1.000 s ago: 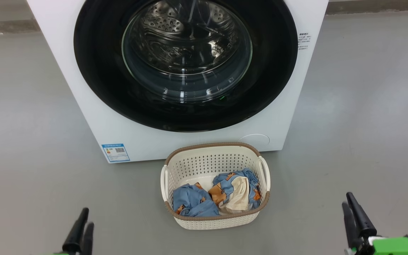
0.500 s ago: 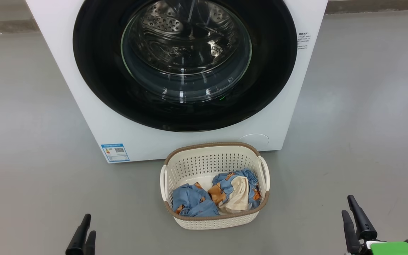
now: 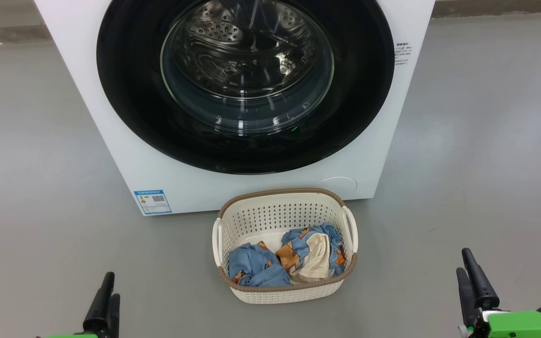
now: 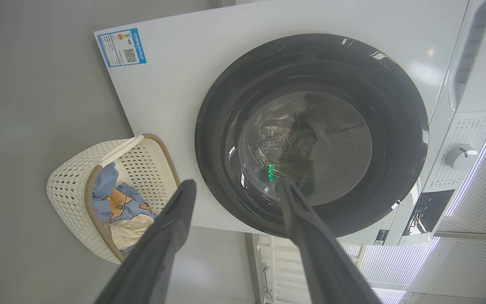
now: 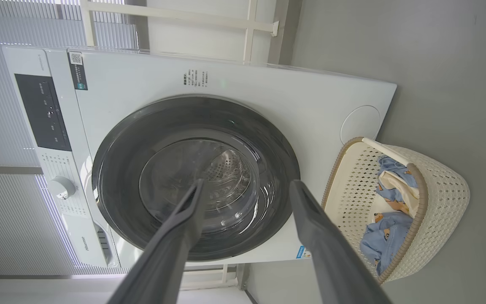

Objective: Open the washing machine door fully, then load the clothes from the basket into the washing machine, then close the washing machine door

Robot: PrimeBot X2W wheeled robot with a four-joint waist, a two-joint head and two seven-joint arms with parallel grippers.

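While the door sits shut, flat against the washer front, I can see the steel drum thru its glass bowl. Clothes lie bunched in the basket: blue w/ orange-brown print, cream lining showing on the right piece. Basket stands on the floor just in front of the washer, below the door's lower edge; can't tell if it touches the cabinet. Blue label at the washer's lower left corner. L tool is low at the left and R tool low at the right, both over bare floor, well apart from basket and door. Wrist cams: both tools spread wide, empty, fingers pointing toward the door.
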